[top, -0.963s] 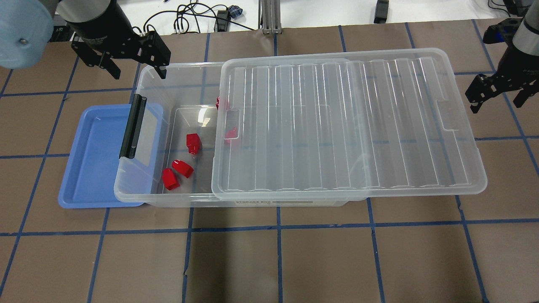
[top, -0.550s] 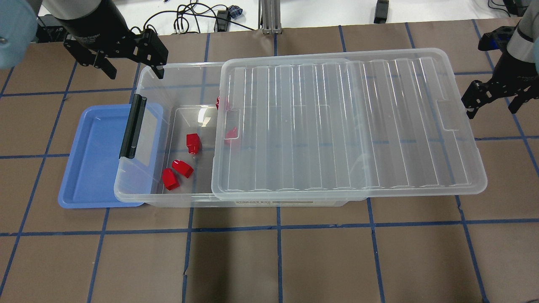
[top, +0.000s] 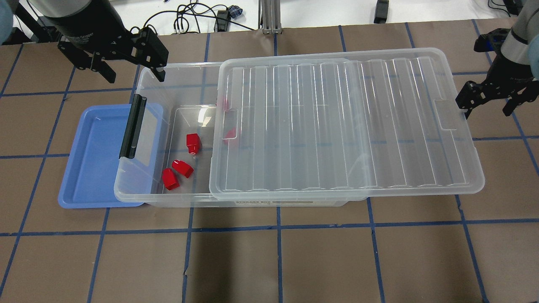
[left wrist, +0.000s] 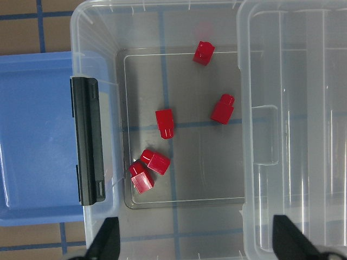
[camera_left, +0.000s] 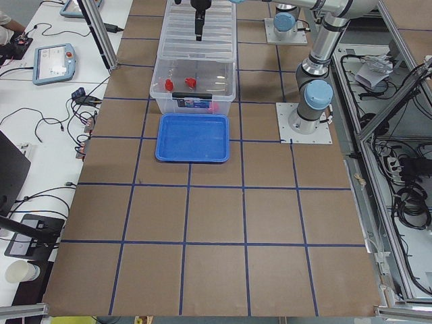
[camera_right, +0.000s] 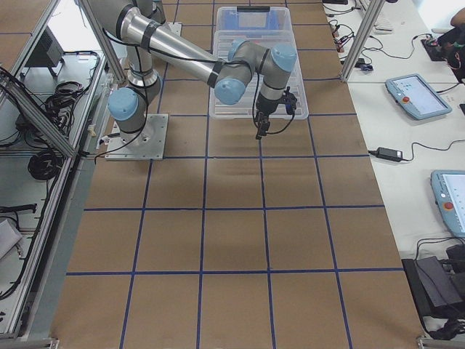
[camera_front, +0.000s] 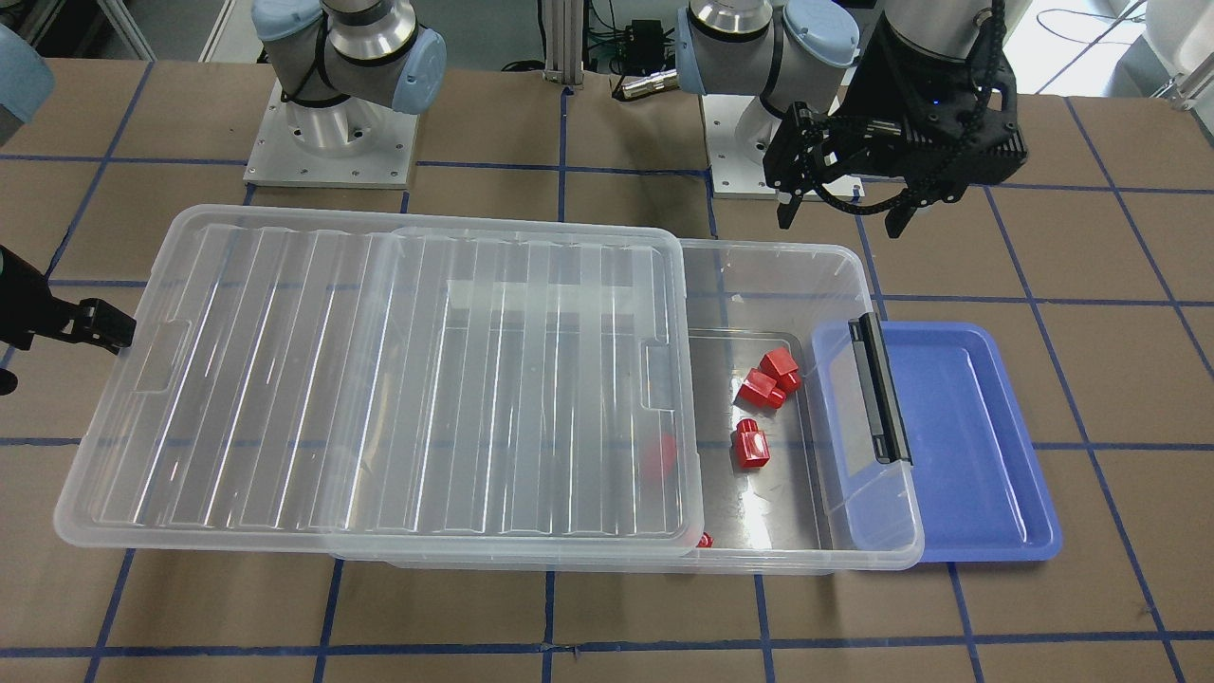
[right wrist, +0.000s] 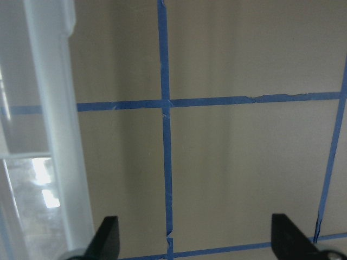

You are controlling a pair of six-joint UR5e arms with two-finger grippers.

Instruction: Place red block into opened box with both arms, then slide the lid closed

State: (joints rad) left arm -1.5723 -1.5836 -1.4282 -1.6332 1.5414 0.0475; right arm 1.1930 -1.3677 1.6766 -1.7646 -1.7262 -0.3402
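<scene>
The clear box [top: 181, 67] lies lengthwise across the table, its black latch bar [top: 132, 126] at the left end. The ridged lid [top: 337, 126] covers most of it and overhangs the right end, so the left end stands uncovered. Several red blocks [left wrist: 164, 123] lie on the box floor; three [top: 182, 167] are in the uncovered part, others under the lid's edge [top: 230, 134]. My left gripper [top: 135, 78] hangs open and empty above the box's far left corner. My right gripper [top: 485, 108] is open, one finger [top: 463, 101] at the lid's right short end.
A shallow blue tray [top: 92, 168] sits partly under the box's left end. Cables and a metal post [top: 269, 17] lie beyond the table's far edge. The arm bases [camera_front: 332, 142] stand on the robot's side. Brown mat with blue tape lines stretches in front of the box.
My right gripper has moved left up to the lid's right end, and the lid has shifted slightly left. My left gripper has risen a little.
</scene>
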